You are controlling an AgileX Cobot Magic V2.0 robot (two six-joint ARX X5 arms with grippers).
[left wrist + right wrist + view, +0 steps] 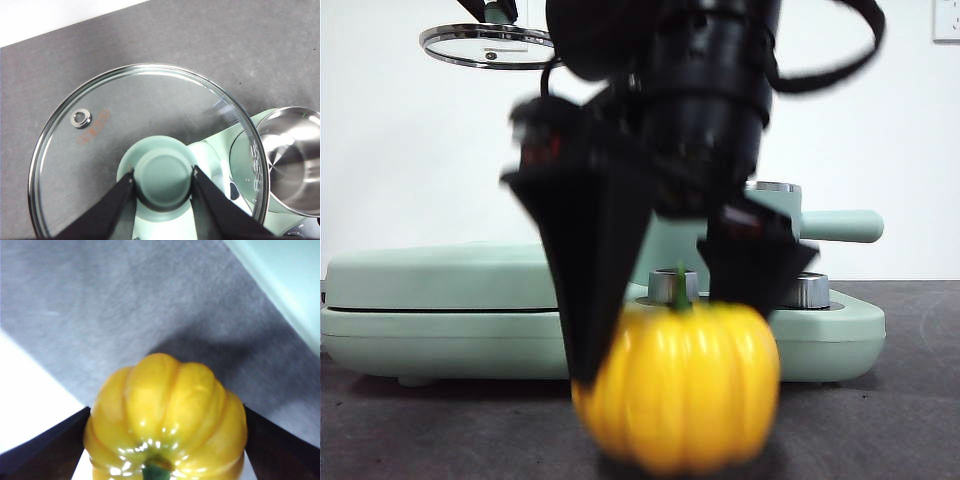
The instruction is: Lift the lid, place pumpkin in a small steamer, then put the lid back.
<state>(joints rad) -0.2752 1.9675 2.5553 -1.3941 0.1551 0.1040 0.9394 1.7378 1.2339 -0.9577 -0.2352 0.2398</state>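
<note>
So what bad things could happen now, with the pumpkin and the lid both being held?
The right end effector grips the glossy, rounded pumpkin only at its sides, so it could slip out and roll. The pumpkin looks narrower than the small steamer, but it may still catch on the rim. The left end effector holds the glass lid in the air by its knob alone; a slip could drop it.

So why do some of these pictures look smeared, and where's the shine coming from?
Front view: the right claw and the pumpkin look smeared, while the appliance behind stays sharp. Right wrist view: small white glints on the pumpkin, and a soft shadow on the table beyond it. Left wrist view: crisp, with bright reflections on the lid rim and inside the small steamer.
</note>
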